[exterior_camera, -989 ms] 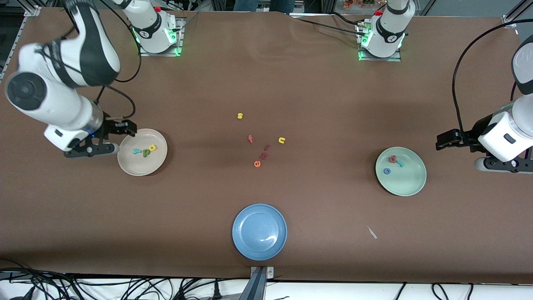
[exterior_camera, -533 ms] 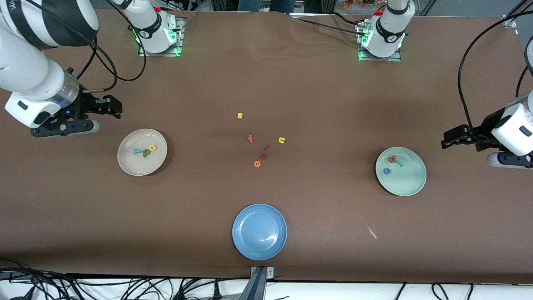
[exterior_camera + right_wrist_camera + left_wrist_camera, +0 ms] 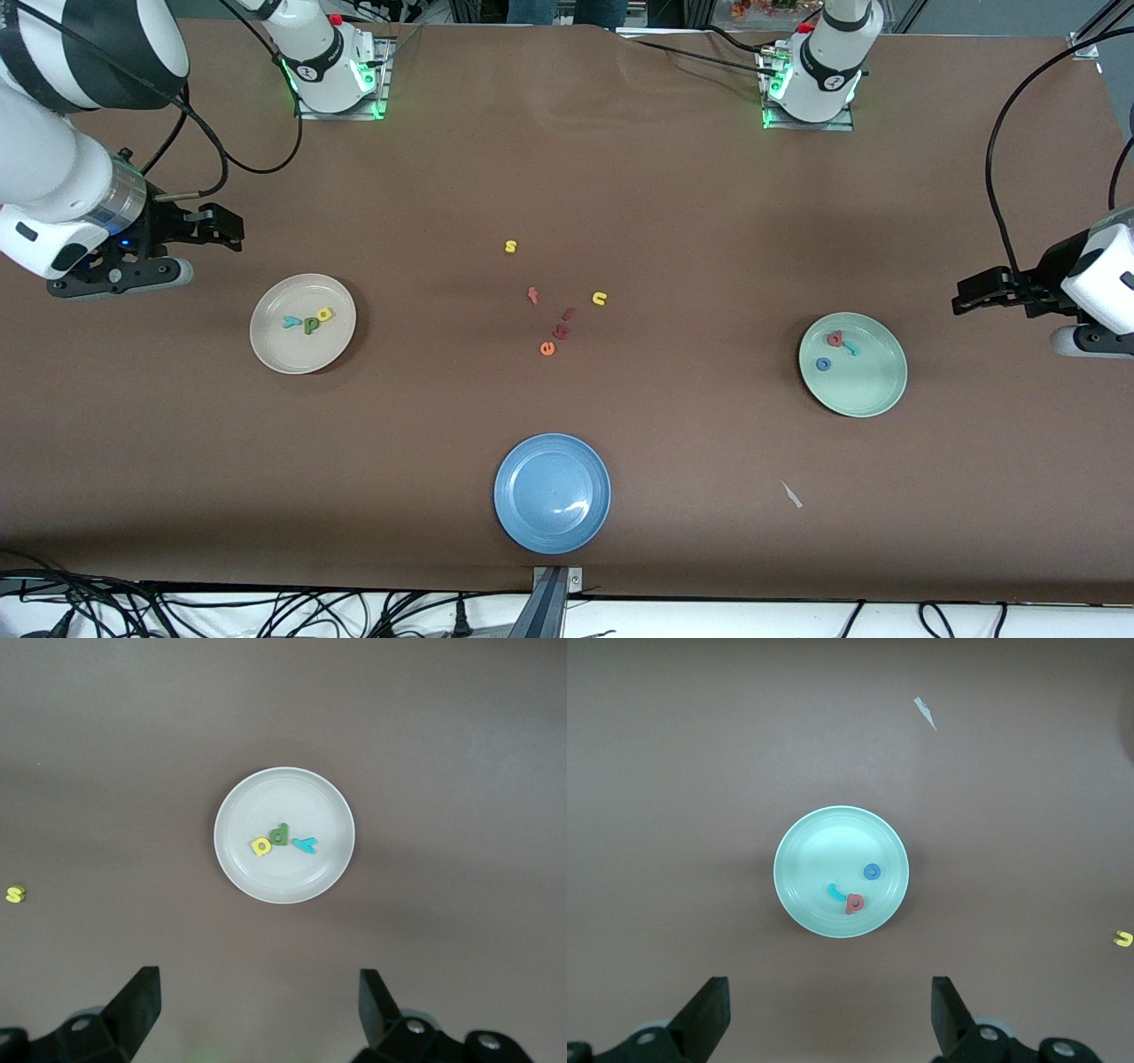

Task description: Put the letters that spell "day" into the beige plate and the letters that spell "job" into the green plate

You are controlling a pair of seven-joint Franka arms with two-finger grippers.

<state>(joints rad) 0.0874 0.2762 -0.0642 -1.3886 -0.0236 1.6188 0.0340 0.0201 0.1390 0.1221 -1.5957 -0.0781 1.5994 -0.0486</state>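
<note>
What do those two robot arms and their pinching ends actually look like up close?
Both arms are glossy white with black bands at the joints, and black cables loop off them. Each stands on a base lit green. The left gripper and right gripper are black, each with two flat, wedge-shaped black fingers. A small blue light glows on the right wrist.

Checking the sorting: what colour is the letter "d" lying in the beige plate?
Dark green; the "d" sits between two other letters in the beige plate, clearest in the right wrist view.

Even bright overhead light, soft shadows, faint glare on blue plate (image 3: 552, 493), wrist views perhaps slightly soft
</note>
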